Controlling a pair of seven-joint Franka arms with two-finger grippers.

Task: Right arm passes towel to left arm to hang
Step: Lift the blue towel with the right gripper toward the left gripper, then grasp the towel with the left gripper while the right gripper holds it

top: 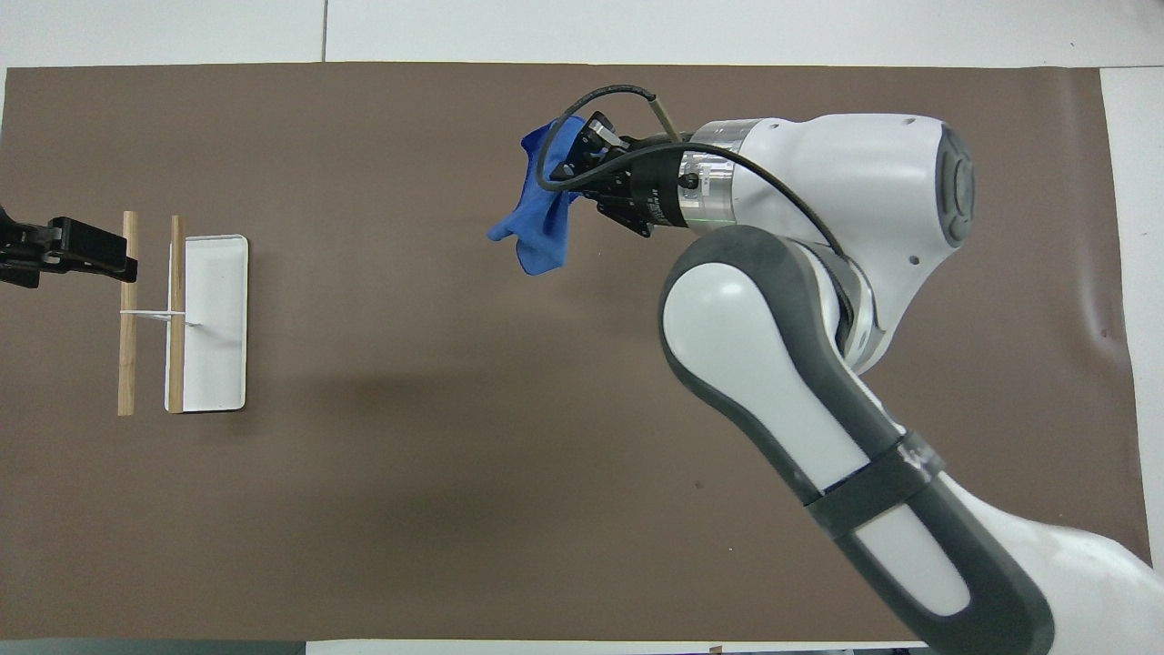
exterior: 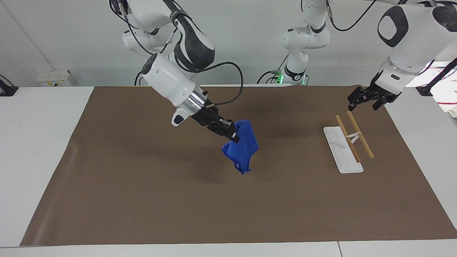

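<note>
While our right hand (exterior: 231, 135) is clamped shut on the blue towel (exterior: 242, 148), the cloth hangs clear above the middle of the brown mat (exterior: 228, 200) covering the desk. Our left hand (exterior: 367, 99), fingers spread wide and holding nothing, waits in the air just beside the wooden hanging rack (exterior: 351, 137) at the left arm's end.

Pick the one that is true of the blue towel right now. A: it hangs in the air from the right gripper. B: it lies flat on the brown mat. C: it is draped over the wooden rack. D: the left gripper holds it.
A: the blue towel dangles clear of the brown mat, pinched in the shut right gripper; the left gripper waits open over the wooden rack.
</note>
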